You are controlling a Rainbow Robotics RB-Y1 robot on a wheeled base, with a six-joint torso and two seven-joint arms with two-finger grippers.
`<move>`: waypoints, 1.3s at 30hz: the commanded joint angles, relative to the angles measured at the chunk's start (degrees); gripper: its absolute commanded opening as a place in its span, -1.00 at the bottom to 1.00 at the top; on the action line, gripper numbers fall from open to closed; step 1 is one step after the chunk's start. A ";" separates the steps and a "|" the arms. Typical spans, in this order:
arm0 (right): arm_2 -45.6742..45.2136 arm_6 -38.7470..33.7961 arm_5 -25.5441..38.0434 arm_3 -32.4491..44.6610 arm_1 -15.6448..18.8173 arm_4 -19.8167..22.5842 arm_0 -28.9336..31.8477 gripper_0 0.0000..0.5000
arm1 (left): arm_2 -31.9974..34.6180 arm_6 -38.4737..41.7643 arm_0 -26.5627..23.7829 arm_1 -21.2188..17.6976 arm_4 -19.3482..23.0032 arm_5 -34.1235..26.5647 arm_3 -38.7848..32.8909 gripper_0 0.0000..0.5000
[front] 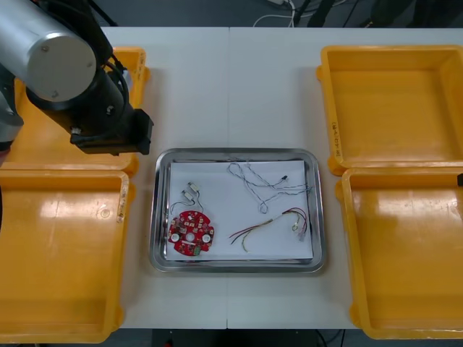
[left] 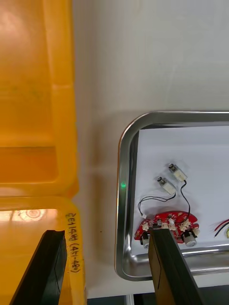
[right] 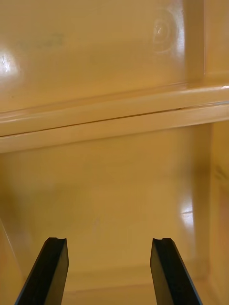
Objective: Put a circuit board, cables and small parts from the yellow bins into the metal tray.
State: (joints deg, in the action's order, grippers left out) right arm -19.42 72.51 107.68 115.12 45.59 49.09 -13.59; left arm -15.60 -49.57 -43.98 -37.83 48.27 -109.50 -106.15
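- Your left gripper (left: 107,233) hangs wide beside the metal tray (front: 239,266), likely because the circuit board (front: 192,233) and cables (front: 263,207) already lie inside.
- Your right gripper (right: 107,240), also wide, hovers over a yellow bin (right: 114,181).

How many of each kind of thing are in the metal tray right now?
Round red circuit board: 1
Twisted cable: 1
Red and yellow cable: 1
Small metal parts: 2
Total in the metal tray: 5

Black handwritten marking on the yellow bin (left: 71,238) rim, not legible
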 commanded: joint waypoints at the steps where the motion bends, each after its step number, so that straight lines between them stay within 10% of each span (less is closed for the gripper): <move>1: -0.18 3.34 -1.86 -1.30 -0.24 0.13 0.49 1.00 | 3.65 -4.66 -2.52 -5.32 2.61 -0.50 -3.10 1.00; 14: -0.01 5.10 -1.60 -1.56 -0.33 -0.13 0.49 1.00 | 14.11 -12.83 6.10 -13.85 8.15 -0.50 -8.11 1.00; 39: -0.01 4.83 -0.54 -1.56 -0.33 -0.83 0.58 1.00 | 32.74 -27.95 29.21 -13.49 3.41 -0.50 -14.44 1.00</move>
State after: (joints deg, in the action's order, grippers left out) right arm -19.40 76.16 106.78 113.17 45.52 48.77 -13.48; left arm 13.76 -67.72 -18.04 -50.06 53.07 -109.62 -118.34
